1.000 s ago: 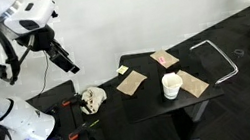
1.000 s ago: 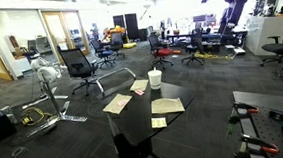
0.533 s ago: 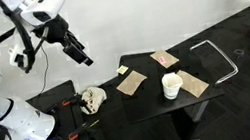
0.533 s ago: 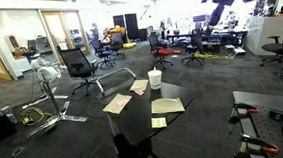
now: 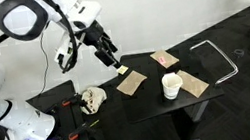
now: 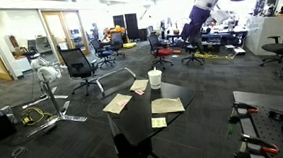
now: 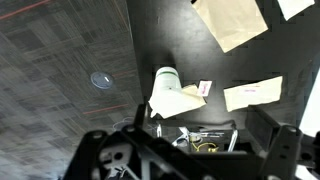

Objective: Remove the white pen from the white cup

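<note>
The white cup (image 5: 171,85) stands on the black table (image 5: 155,98), near one edge; it also shows in an exterior view (image 6: 155,79) and in the wrist view (image 7: 165,79). I cannot make out the white pen in any view; it is too thin to tell at this size. My gripper (image 5: 115,61) hangs in the air above the table's edge, well apart from the cup. In the wrist view its fingers (image 7: 190,152) stand wide apart with nothing between them. It is small in an exterior view (image 6: 186,32).
Several tan flat paper pieces (image 5: 132,81) (image 6: 118,104) lie around the cup. A small yellow note (image 5: 122,70) lies by the table edge. A white lumpy object (image 5: 92,98) sits on a lower black stand. A bent metal frame (image 5: 219,57) and office chairs (image 6: 77,65) stand nearby.
The arm has swung from beyond the robot's base toward the table and come lower; the gripper is now over the table's edge. The cup and the papers have not moved.
</note>
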